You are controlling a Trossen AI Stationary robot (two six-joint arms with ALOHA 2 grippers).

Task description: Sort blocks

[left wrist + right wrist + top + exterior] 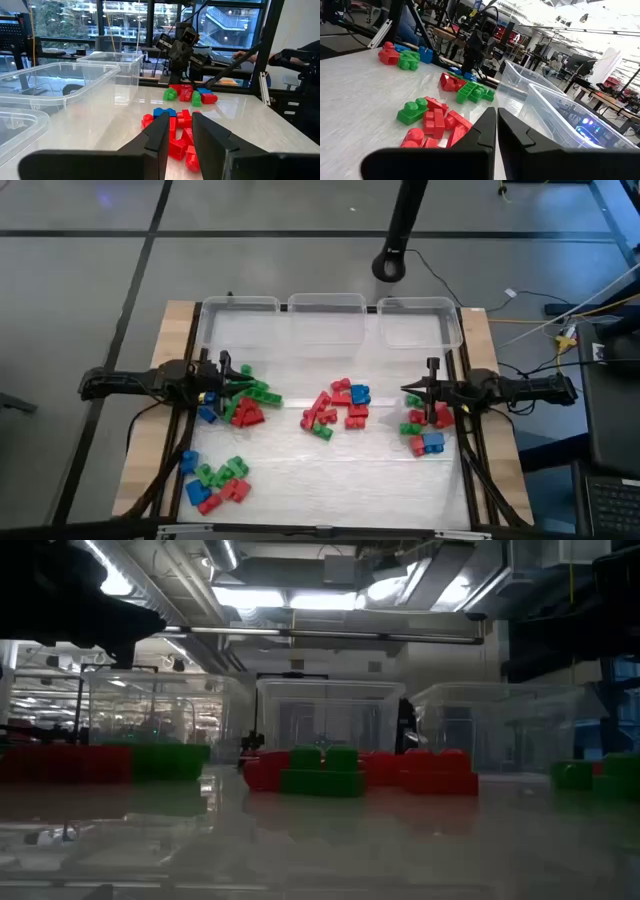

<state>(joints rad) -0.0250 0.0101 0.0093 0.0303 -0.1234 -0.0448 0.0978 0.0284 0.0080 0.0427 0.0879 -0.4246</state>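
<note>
The left gripper point(228, 380) hovers over the left edge of the table, its fingers point(159, 135) parted by a narrow gap with nothing between them. The right gripper point(408, 391) mirrors it on the right side, its fingers pressed together and empty. Both point inward toward the table's middle, above the surface rather than on it.

Just beside the left gripper lies a left cluster of blocks point(248, 402), green and red with a blue one at its near side. Just beside the right gripper lies a right cluster point(425, 430) of red, green and blue. Between the arms sits a middle heap point(337, 408), mostly red with a blue and a green piece. A fourth group point(212, 478) rests near the front left corner. Along the far edge stand three clear bins: the left bin point(240, 323), middle bin point(326, 320) and right bin point(418, 322), and I see no blocks in any of them.

So the sorting looks barely begun: no block is held, all lie mixed on the white tabletop point(300, 470). The next move likely calls for one gripper to spread, drop onto a single block at the edge of its nearest cluster, pinch it cleanly without catching neighbours, and carry it to a bin for its colour.
</note>
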